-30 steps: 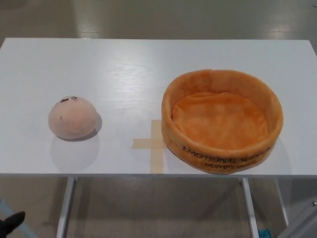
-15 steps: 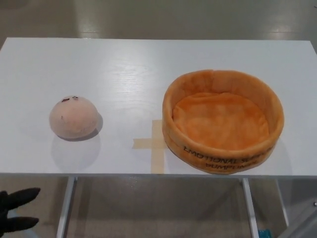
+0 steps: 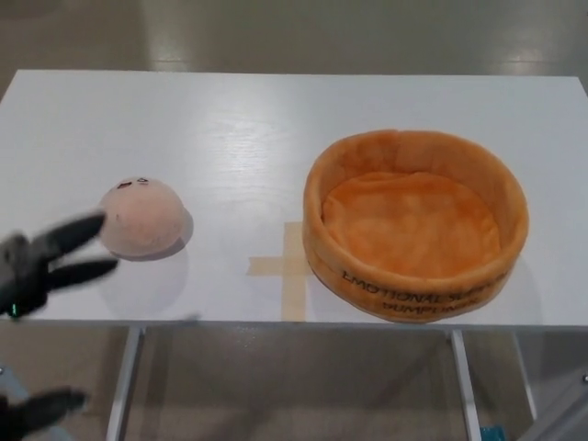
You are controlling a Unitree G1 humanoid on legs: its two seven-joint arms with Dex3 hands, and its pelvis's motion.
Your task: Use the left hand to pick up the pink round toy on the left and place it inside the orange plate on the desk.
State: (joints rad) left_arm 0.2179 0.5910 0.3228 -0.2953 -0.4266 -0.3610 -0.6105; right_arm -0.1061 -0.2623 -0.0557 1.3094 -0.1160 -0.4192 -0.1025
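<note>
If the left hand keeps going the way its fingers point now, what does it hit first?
Most likely the pink toy: the left hand is open, fingers aimed right at it. The hand is blurred and its height is unclear, so it might pass slightly in front.

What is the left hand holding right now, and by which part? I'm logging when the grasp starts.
Nothing yet. The left hand is open, fingers spread, beside the pink round toy, which sits on the desk ungrasped.
</note>
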